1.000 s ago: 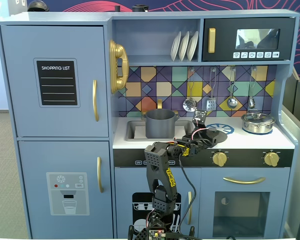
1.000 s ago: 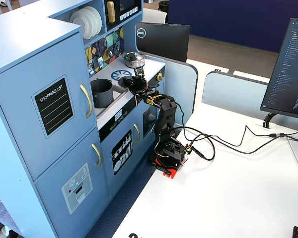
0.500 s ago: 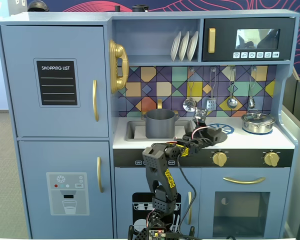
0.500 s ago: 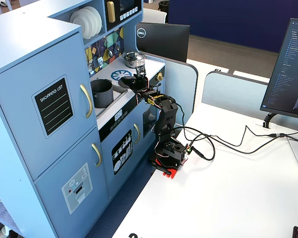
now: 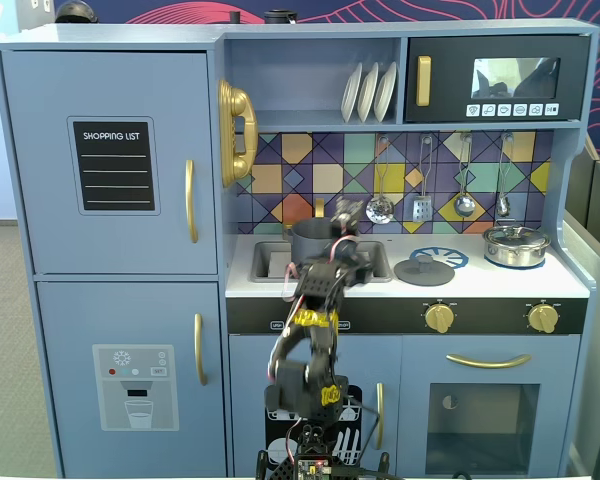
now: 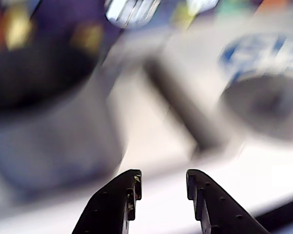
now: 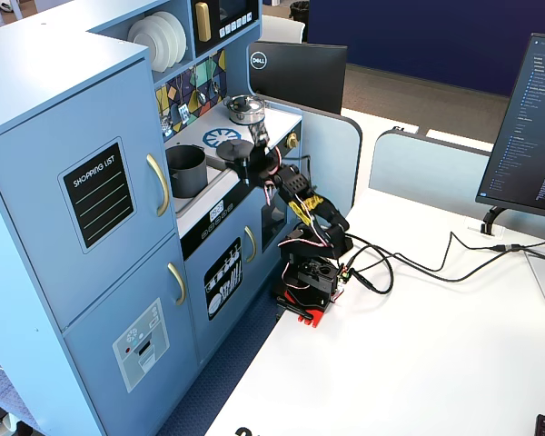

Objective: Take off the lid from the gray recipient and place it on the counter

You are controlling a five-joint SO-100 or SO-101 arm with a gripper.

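The dark gray pot (image 5: 310, 241) stands in the sink with no lid on it; it also shows in the other fixed view (image 7: 186, 170) and, blurred, at the left of the wrist view (image 6: 49, 117). The dark gray lid (image 5: 424, 268) lies flat, knob up, on the white counter (image 5: 470, 287) at the blue burner circle. It also shows in the other fixed view (image 7: 233, 147) and at the right of the wrist view (image 6: 263, 105). My gripper (image 6: 162, 183) is open and empty. It hovers over the sink's front, between pot and lid (image 5: 346, 216).
A shiny steel pot (image 5: 515, 245) with its own lid stands on the counter's right end. Utensils (image 5: 422, 205) hang on the tiled back wall above the counter. The sink (image 5: 270, 262) is recessed to the left of the lid. Stove knobs (image 5: 439, 317) sit below the counter's front edge.
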